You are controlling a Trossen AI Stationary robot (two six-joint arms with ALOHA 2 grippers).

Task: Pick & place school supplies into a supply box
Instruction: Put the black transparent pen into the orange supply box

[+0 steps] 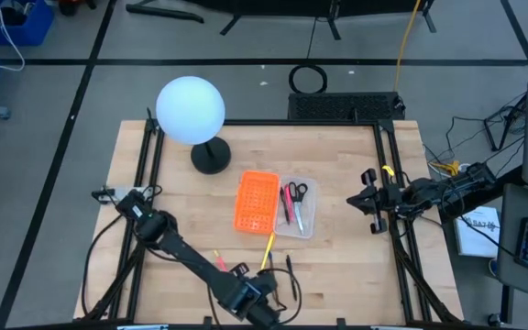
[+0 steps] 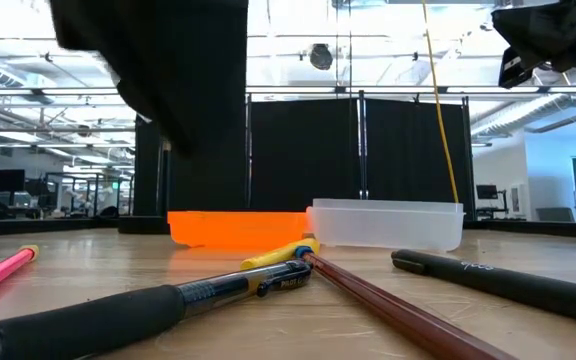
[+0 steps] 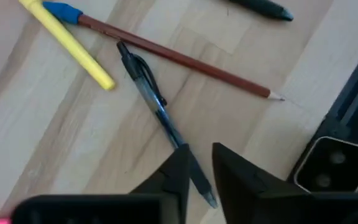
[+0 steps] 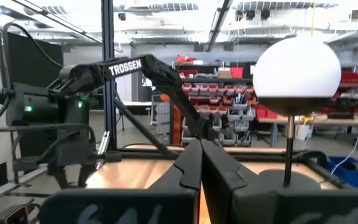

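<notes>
My left gripper [image 3: 200,149] points down over the table's near edge [image 1: 262,302]. It is open by a narrow gap, with one finger on each side of the lower end of a black-and-blue pen [image 3: 157,106], which lies flat on the wood. I cannot tell whether a finger touches it. Beside the pen lie a brown pencil [image 3: 179,59], a yellow pen [image 3: 70,43], a black marker [image 3: 260,7] and a pink pen [image 2: 3,270]. The clear supply box [image 1: 312,223] holds scissors [image 1: 297,192] and two pens. My right gripper [image 4: 201,152] is shut and waits at the right edge [image 1: 372,203].
An orange perforated tray [image 1: 257,202] stands against the supply box's left side. A lamp with a white globe [image 1: 191,110] rises from a dark base [image 1: 211,158] at the back left. A dark camera block [image 3: 331,165] sits at the near edge beside my left gripper.
</notes>
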